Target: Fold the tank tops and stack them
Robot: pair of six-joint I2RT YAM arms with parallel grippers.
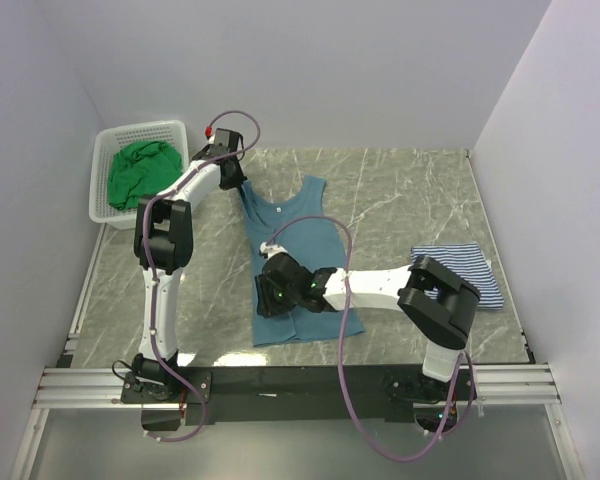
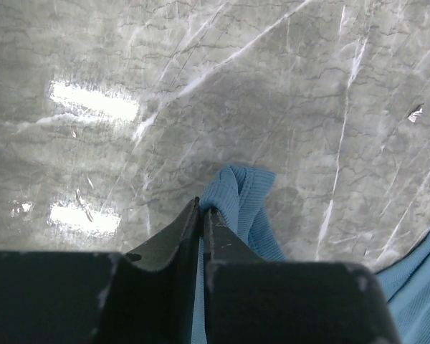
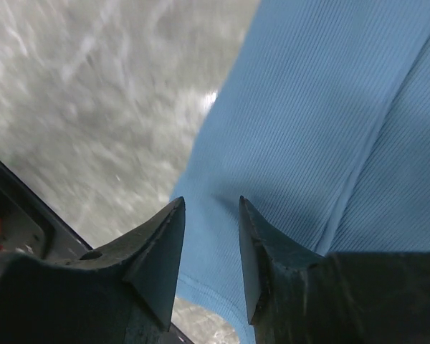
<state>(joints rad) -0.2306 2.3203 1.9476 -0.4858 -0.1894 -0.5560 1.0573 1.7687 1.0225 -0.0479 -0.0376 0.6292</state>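
Note:
The teal-blue tank top (image 1: pixel 305 250) lies spread flat mid-table, hem toward me. My left gripper (image 1: pixel 236 180) is shut on its left shoulder strap (image 2: pixel 236 193), which loops out past the closed fingertips (image 2: pixel 202 208). My right gripper (image 1: pixel 268 292) is open and empty, hovering over the top's lower left part near the hem (image 3: pixel 308 107), with its jaws apart (image 3: pixel 211 204). The striped tank top (image 1: pixel 460 272) lies folded at the right. The green tank top (image 1: pixel 140 172) is bunched in the basket.
A white lattice basket (image 1: pixel 115 140) stands at the back left corner against the wall. Grey marble tabletop (image 1: pixel 410 190) is bounded by white walls on three sides. A metal rail (image 1: pixel 300 385) runs along the near edge.

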